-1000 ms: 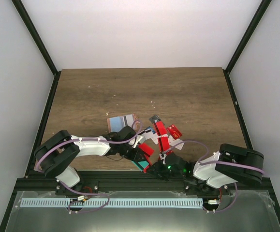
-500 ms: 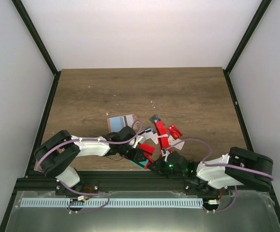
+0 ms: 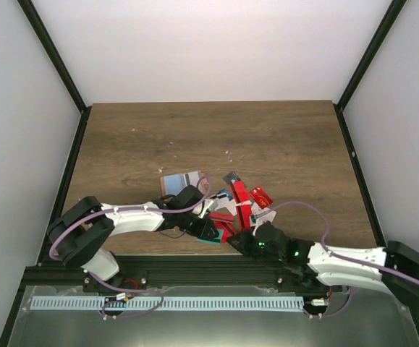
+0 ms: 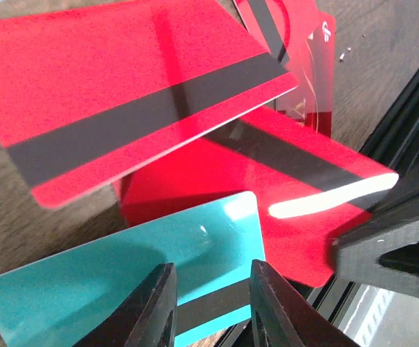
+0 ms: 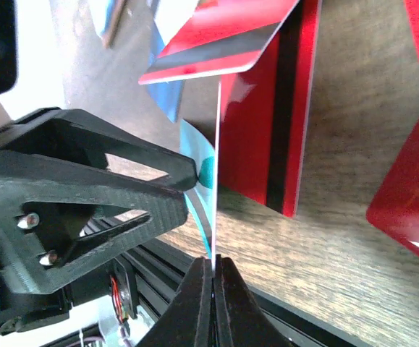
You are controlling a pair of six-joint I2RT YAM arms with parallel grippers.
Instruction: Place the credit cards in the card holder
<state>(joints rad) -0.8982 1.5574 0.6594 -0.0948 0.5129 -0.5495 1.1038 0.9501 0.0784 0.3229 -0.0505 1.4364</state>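
Left gripper [image 4: 210,289] jaws apart over a teal card [image 4: 108,285]. Behind it, upper red card [image 4: 100,87] overlaps lower red card [image 4: 216,181], both black-striped, the lower one held in the right gripper.

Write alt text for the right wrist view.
The right gripper has its jaws shut on a thin card seen edge-on. Red striped cards lie on the wooden table beyond; the left gripper fills the left side.

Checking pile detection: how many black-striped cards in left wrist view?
4: large red plastic card upper left; red one beneath it; teal one at bottom; cropped one, top edge. Others maybe hidden.
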